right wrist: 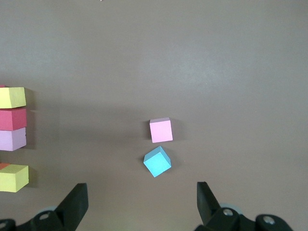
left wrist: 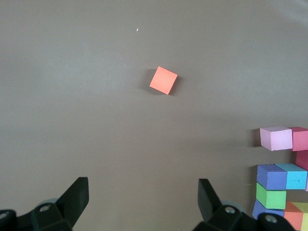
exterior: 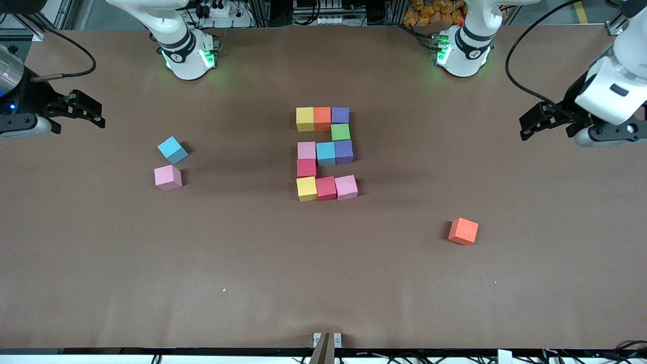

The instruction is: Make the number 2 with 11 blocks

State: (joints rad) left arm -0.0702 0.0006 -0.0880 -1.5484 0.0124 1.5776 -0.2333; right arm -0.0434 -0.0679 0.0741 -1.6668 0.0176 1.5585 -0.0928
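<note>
Both sets of jaws stand spread wide and grasp nothing. The left gripper (exterior: 525,126) hangs over bare brown table (exterior: 323,283) at its own arm's end, the right gripper (exterior: 98,114) likewise at the other end.

At mid-table sits the blocky digit 2 of small matte foam cubes (exterior: 326,153): three rows of three, linked by a green cube (exterior: 340,132) and a red cube (exterior: 306,167).

Three cubes lie loose: an orange foam cube (exterior: 463,231) nearer the front camera toward the left arm's end, and a light blue cube (exterior: 172,149) just beside a pink cube (exterior: 168,177) toward the right arm's end.
</note>
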